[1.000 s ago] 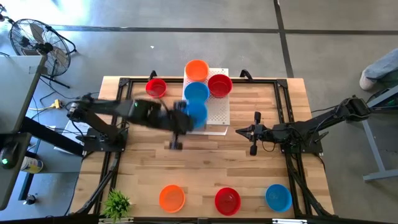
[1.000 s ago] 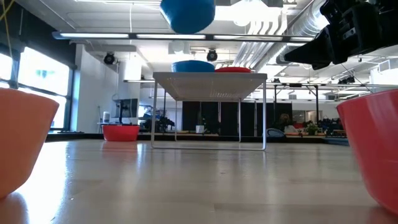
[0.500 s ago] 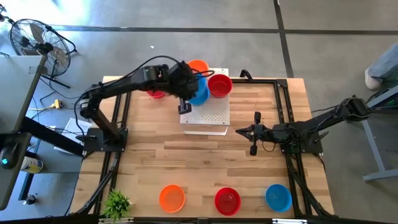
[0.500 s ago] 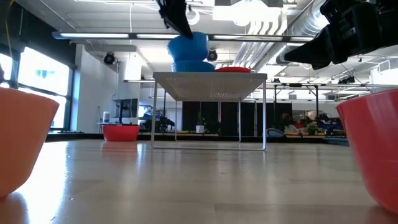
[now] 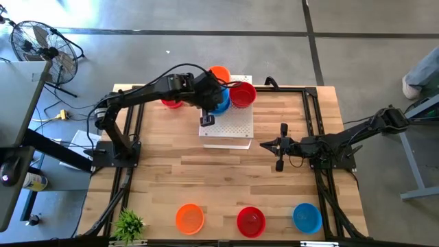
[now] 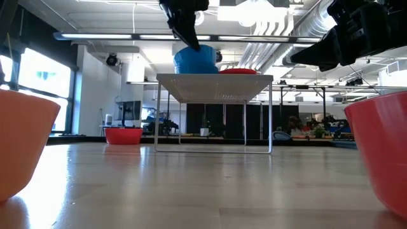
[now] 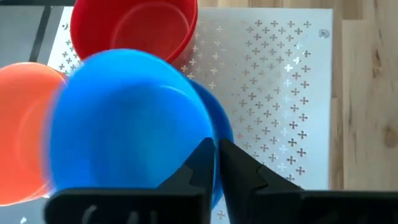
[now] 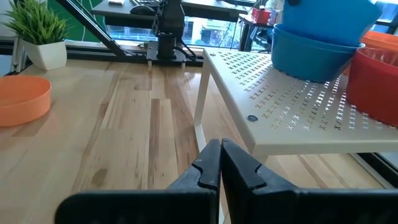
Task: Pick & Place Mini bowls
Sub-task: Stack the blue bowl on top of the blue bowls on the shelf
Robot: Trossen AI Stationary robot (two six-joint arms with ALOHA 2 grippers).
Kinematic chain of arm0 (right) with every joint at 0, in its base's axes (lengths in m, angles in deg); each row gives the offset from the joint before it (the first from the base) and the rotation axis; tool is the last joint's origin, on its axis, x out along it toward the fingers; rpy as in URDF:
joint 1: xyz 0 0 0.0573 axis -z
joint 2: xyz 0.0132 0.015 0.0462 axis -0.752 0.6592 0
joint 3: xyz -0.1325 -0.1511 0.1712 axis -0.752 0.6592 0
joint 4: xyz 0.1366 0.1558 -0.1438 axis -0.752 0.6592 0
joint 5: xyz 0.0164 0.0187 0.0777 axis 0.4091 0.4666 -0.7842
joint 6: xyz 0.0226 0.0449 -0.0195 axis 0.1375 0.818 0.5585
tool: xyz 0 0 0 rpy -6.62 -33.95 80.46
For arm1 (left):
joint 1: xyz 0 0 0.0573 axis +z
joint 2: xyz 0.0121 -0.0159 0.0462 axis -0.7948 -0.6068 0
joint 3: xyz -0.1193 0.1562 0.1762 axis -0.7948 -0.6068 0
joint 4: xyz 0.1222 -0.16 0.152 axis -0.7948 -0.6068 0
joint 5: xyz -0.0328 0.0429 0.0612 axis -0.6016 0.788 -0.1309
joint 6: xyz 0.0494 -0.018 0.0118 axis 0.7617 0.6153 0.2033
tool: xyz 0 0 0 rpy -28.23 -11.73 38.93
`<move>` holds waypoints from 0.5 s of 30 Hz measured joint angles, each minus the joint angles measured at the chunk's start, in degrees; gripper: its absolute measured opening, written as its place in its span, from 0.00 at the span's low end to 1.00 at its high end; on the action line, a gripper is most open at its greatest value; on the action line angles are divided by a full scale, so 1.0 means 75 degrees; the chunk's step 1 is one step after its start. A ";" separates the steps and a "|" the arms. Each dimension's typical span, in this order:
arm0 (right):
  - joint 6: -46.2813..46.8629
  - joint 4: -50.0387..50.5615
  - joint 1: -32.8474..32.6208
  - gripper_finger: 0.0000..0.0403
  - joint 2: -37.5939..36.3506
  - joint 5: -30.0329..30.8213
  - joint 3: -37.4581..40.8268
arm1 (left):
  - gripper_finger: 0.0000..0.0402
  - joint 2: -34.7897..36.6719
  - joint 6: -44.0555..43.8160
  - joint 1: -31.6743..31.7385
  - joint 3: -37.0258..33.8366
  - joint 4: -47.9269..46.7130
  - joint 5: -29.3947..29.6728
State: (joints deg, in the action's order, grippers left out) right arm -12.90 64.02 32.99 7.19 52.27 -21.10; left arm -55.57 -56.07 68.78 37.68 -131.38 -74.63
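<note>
My left gripper (image 5: pixel 211 106) is over the white perforated board (image 5: pixel 236 127) at the table's far middle, shut on a blue mini bowl (image 5: pixel 221 103). That bowl sits tilted in a second blue bowl (image 7: pixel 224 124) standing on the board. An orange bowl (image 5: pixel 218 73) and a red bowl (image 5: pixel 242 94) also stand there. Another red bowl (image 5: pixel 171 100) rests on the table left of the board. My right gripper (image 5: pixel 280 147) waits shut, right of the board and above the table. My left gripper pinches the blue bowl's rim (image 7: pixel 214 146), one finger (image 7: pixel 200 163) over the inside and one outside. It comes slanting down from the table's left. The bowl (image 6: pixel 196 60) sits tilted in the lower blue bowl on the board.
Three more bowls stand along the near edge: orange (image 5: pixel 189 218), red (image 5: pixel 251 221) and blue (image 5: pixel 306 217). A small potted plant (image 5: pixel 128 224) is at the near left corner. The board stands raised on thin legs (image 6: pixel 271 117). Bare wood lies between the board and the near bowls.
My left gripper has carried the blue bowl from above the board's near edge toward the far edge, then down. The bowl, first high and clear, now sits in the blue bowl on the board. The gripper has stayed shut on it.
</note>
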 joint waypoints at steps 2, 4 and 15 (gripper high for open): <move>0.0000 0.0000 0.0000 0.00 0.0000 0.0000 0.0000 | 0.09 0.0000 -0.0082 0.0000 0.0000 -0.0004 -0.0006; -0.0003 0.0003 0.0000 0.00 0.0000 0.0000 0.0000 | 0.13 0.0000 -0.0125 -0.0003 0.0000 -0.0010 -0.0006; -0.0003 0.0003 0.0000 0.00 0.0000 -0.0001 0.0000 | 0.22 0.0020 -0.0028 -0.0003 0.0000 -0.0101 0.0006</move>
State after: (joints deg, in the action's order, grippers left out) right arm -12.92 64.04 32.99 7.19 52.27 -21.10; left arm -55.42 -56.28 68.76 37.68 -132.14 -74.59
